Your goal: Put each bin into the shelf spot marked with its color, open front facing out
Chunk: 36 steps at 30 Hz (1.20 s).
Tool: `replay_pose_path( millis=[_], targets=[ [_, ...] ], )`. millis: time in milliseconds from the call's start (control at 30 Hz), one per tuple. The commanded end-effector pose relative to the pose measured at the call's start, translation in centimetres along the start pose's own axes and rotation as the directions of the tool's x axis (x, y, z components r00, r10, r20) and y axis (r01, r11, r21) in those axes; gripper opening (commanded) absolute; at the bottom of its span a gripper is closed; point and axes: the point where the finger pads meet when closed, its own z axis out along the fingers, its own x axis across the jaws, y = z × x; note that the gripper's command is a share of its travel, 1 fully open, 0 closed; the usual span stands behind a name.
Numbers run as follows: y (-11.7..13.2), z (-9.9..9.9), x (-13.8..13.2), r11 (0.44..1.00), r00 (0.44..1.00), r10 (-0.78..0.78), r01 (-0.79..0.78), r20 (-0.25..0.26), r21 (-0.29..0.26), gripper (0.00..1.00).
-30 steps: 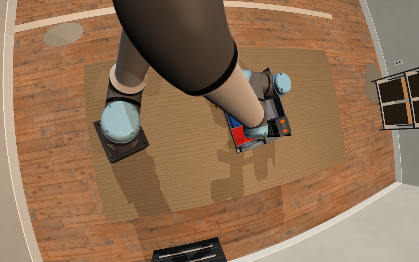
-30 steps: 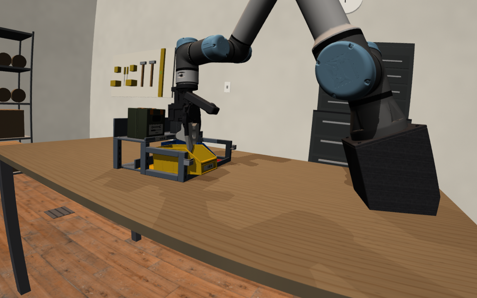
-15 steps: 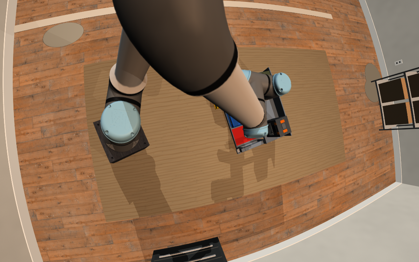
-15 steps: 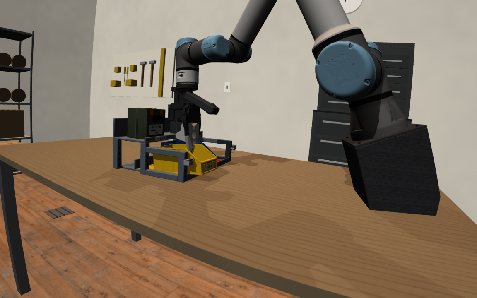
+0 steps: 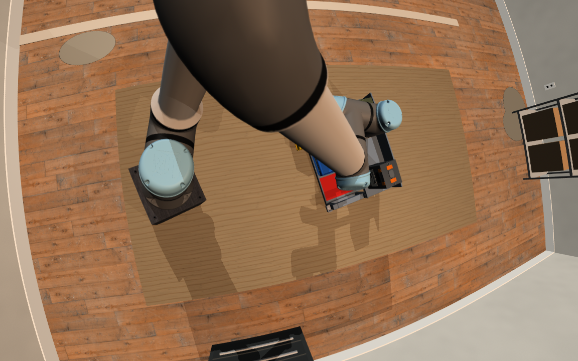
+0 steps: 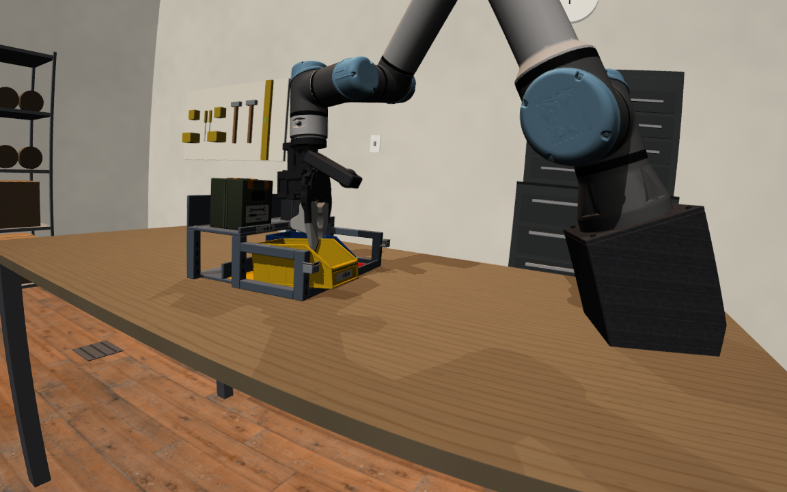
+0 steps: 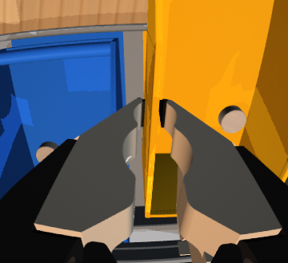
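The yellow bin [image 6: 336,274] [image 7: 208,47] stands in the left bay of the grey shelf [image 6: 274,250] in the exterior view, its front sticking out past the front lip. A round part [image 7: 233,120] lies in it. My gripper [image 6: 317,240] [image 7: 151,101] points down with its fingertips slightly apart, one on each side of the yellow bin's side wall; a narrow gap shows beside the wall. The blue bin [image 7: 88,73] [image 5: 324,165] sits in the neighbouring bay behind the lip, with a round part [image 7: 46,152] inside. A red surface [image 5: 332,187] shows in the end bay. The arm hides much of the shelf from above.
A dark green toolbox [image 6: 240,203] stands on the low board over the back of the shelf. A dark box with orange latches [image 5: 390,173] stands at the board's other end. Grey side rails and posts [image 6: 300,274] flank the yellow bin closely.
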Motion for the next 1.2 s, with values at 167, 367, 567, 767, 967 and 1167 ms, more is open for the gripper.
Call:
replay_pose_path(
  millis=[167,367,567,767,967,1167],
  targets=[
    [0.0,-0.5,0.0,1.0,1.0,0.0,0.0,0.0,-0.001,0.05],
    [-0.1,-1.0,0.0,1.0,1.0,0.0,0.0,0.0,-0.001,0.05],
    [-0.1,-1.5,0.1,1.0,1.0,0.0,0.0,0.0,-0.001,0.05],
    [-0.2,-2.3,0.1,1.0,1.0,0.0,0.0,0.0,-0.001,0.05],
    [-0.3,-3.3,0.2,1.0,1.0,0.0,0.0,0.0,-0.001,0.05],
    [-0.4,-4.0,0.2,1.0,1.0,0.0,0.0,0.0,-0.001,0.05]
  ],
)
